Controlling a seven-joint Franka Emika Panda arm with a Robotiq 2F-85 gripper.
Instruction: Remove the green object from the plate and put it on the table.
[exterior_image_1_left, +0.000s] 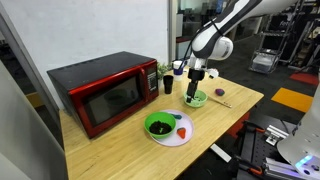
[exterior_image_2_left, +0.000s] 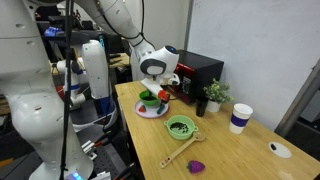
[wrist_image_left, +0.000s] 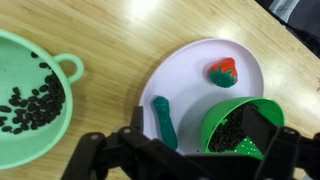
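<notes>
Poised over the table (exterior_image_1_left: 110, 150) with the gripper (wrist_image_left: 180, 152) spread wide and clasping nothing, its dark fingers (wrist_image_left: 95, 158) lining the lower edge of the wrist view.

Just above that edge, flat on the plate (wrist_image_left: 200, 55): the green object (wrist_image_left: 163, 120), near the rim on the picture's left side, long axis running roughly up and down the picture. As pictured, it sits between the two fingers, nearer the picture-left one, with its lower tip close to the dark claw body. No contact to be seen.

Sharing the plate with it:
- a bright green bowl (wrist_image_left: 240, 125) of dark contents, just beside the piece on the picture's right and partly hidden behind a finger
- a small red item (wrist_image_left: 223, 72) further up the white surface, well apart from the claw

Off the plate, on bare wood at picture-left — a second green bowl (wrist_image_left: 30, 100) with dark bits inside and a small handle.

In an exterior view, the gripper (exterior_image_1_left: 197, 78) is held clear above the tabletop, with the plate (exterior_image_1_left: 172, 140) nearer the front edge and a red microwave (exterior_image_1_left: 105, 90) at the back. The green piece is small there but visible on the plate.
</notes>
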